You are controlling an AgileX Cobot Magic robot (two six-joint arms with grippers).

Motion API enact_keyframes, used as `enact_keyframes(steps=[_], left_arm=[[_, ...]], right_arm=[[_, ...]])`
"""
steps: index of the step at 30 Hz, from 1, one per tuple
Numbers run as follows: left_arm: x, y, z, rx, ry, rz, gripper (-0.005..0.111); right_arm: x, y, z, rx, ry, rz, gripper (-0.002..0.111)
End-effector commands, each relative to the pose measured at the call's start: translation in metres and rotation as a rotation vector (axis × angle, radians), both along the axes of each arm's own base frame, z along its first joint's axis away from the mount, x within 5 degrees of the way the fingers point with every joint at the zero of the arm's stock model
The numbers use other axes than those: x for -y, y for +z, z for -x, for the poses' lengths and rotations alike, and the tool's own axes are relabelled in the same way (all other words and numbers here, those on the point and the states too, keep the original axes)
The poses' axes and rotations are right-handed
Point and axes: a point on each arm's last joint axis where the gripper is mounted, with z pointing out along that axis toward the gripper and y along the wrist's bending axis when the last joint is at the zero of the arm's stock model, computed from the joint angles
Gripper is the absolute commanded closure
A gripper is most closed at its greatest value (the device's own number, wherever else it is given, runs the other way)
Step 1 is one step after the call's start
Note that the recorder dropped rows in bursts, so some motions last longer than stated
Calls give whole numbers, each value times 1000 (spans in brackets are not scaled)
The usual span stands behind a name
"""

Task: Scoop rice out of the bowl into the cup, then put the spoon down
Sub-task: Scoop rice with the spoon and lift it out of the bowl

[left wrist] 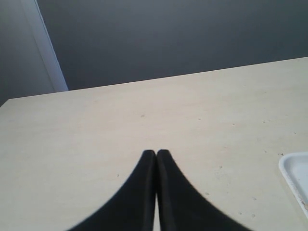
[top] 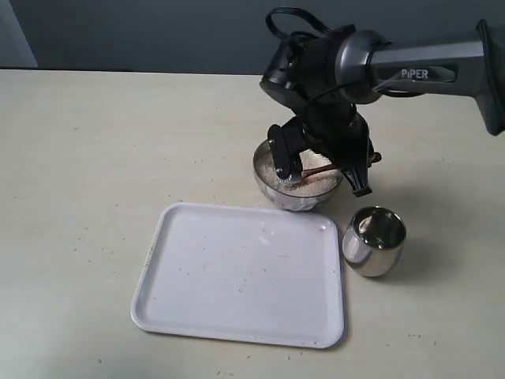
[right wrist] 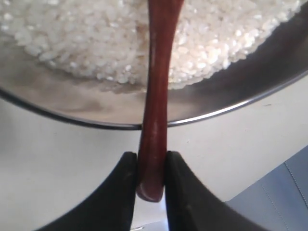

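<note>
The steel bowl (top: 293, 197) sits behind the tray and holds a heap of white rice (top: 304, 183). My right gripper (right wrist: 151, 156) is shut on the end of the reddish-brown spoon (right wrist: 156, 106), whose handle runs over the bowl rim (right wrist: 72, 118) into the rice (right wrist: 86, 38); the scoop end is out of view there. In the exterior view the right gripper (top: 331, 162) hangs over the bowl with the spoon (top: 316, 170) low in the rice. The small steel cup (top: 374, 240) stands to the bowl's front right, apart from it. My left gripper (left wrist: 156, 153) is shut on nothing, over bare table.
A white rectangular tray (top: 237, 276) lies in front of the bowl; its corner (left wrist: 294, 175) shows in the left wrist view. The cream table (top: 87, 174) stretches out to the left. A dark wall runs behind the table.
</note>
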Motion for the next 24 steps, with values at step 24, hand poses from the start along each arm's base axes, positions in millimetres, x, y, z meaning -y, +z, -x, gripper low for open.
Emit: enact_keyframes(steps=[24], left_arm=[[0, 2, 0, 9, -3, 7, 106]], right_arm=[[14, 12, -5, -54, -96, -113, 108]])
